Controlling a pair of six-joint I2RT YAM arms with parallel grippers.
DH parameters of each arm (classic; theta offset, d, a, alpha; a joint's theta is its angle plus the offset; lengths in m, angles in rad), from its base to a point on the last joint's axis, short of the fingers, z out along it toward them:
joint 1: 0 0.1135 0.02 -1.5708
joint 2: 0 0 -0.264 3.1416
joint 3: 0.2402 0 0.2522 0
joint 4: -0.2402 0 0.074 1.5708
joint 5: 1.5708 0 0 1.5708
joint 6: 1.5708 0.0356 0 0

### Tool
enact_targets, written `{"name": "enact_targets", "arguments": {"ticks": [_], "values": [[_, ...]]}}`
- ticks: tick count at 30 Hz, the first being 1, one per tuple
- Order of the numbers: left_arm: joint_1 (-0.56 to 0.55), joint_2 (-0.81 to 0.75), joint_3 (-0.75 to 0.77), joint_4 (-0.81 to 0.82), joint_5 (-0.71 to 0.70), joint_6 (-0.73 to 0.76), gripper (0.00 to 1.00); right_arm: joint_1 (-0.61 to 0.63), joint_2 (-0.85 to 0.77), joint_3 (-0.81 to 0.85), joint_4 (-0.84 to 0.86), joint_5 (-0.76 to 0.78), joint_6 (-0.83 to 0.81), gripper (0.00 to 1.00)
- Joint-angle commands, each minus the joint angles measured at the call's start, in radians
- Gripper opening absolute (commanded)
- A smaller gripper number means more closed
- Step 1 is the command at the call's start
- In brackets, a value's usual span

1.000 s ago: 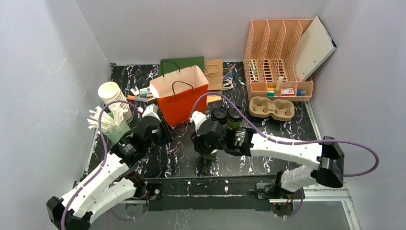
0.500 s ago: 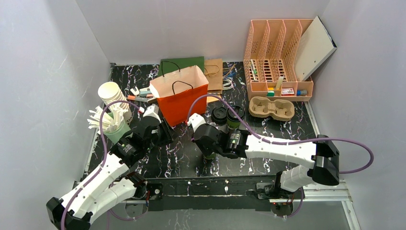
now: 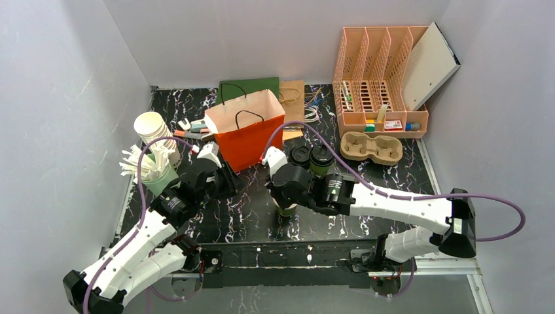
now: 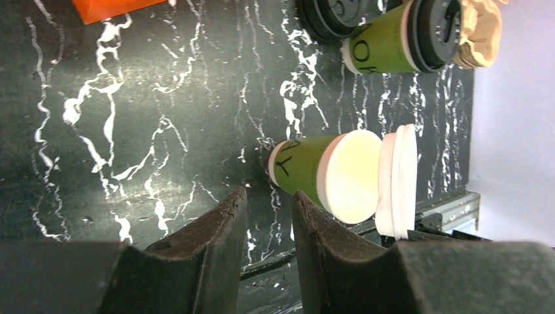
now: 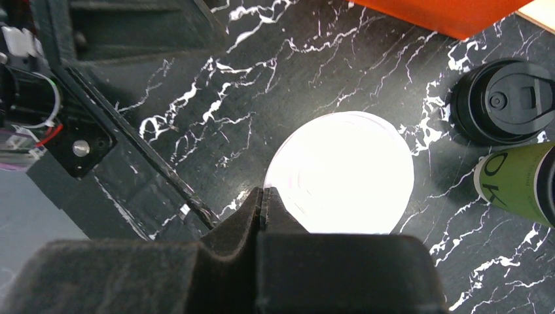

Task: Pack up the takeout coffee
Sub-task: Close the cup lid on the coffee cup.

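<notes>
Green coffee (image 5: pixel 517 186) nr R end effector (image 5: pixel 263 195)

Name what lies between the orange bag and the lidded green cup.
A round black lid lies between the orange bag and the lidded green cup; the top view shows it.

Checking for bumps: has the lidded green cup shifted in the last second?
No: the lidded green cup still stands between the black lid and the cardboard carrier.

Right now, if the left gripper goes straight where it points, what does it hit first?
Likely the lidless green cup: its foot stands just beyond the open fingers of the left gripper, roughly in line with the gap. Depth is unclear from the wrist view; it could graze past onto the table.
</notes>
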Motion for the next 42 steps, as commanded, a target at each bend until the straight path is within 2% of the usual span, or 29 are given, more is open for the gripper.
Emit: {"name": "enact_targets", "arguments": {"ticks": [1,4,6,9,12,14,19,22,25,27,29,32,36,42], "values": [[0.007,-0.018,0.001,0.067,0.066,0.037,0.32,0.003,-0.043,0.065,0.055,-0.023,0.003,0.01],[0.006,-0.048,-0.006,0.091,0.076,0.073,0.39,-0.02,-0.051,0.077,0.088,-0.103,0.023,0.01],[0.006,-0.086,-0.01,0.088,0.054,0.092,0.51,-0.077,-0.053,0.082,0.108,-0.209,0.051,0.01],[0.007,-0.179,-0.036,0.09,-0.01,0.111,0.67,-0.218,-0.07,0.059,0.177,-0.454,0.109,0.01],[0.007,-0.238,-0.058,0.112,-0.019,0.141,0.77,-0.366,-0.097,0.033,0.244,-0.663,0.18,0.01],[0.006,-0.23,-0.062,0.14,0.005,0.166,0.97,-0.454,-0.109,0.024,0.28,-0.79,0.23,0.01],[0.005,-0.176,-0.077,0.325,0.122,0.238,0.98,-0.668,-0.126,-0.039,0.403,-1.083,0.436,0.01],[0.005,-0.172,-0.062,0.403,0.125,0.232,0.98,-0.807,-0.14,-0.19,0.678,-1.303,0.674,0.01],[0.005,-0.113,-0.041,0.469,0.18,0.197,0.98,-0.883,-0.13,-0.307,0.962,-1.393,0.884,0.01],[0.002,-0.079,-0.049,0.532,0.238,0.194,0.98,-0.893,-0.113,-0.348,1.098,-1.415,0.98,0.01],[-0.012,-0.066,-0.06,0.565,0.228,0.228,0.98,-0.898,-0.099,-0.369,1.191,-1.423,1.055,0.01],[-0.028,-0.021,-0.024,0.567,0.218,0.275,0.98,-0.905,-0.083,-0.372,1.24,-1.419,1.115,0.01],[-0.05,0.092,0.049,0.593,0.233,0.285,0.98,-0.905,-0.067,-0.388,1.305,-1.387,1.204,0.01],[-0.103,0.184,0.113,0.661,0.234,0.299,0.98,-0.906,-0.062,-0.429,1.415,-1.362,1.31,0.01]]}}
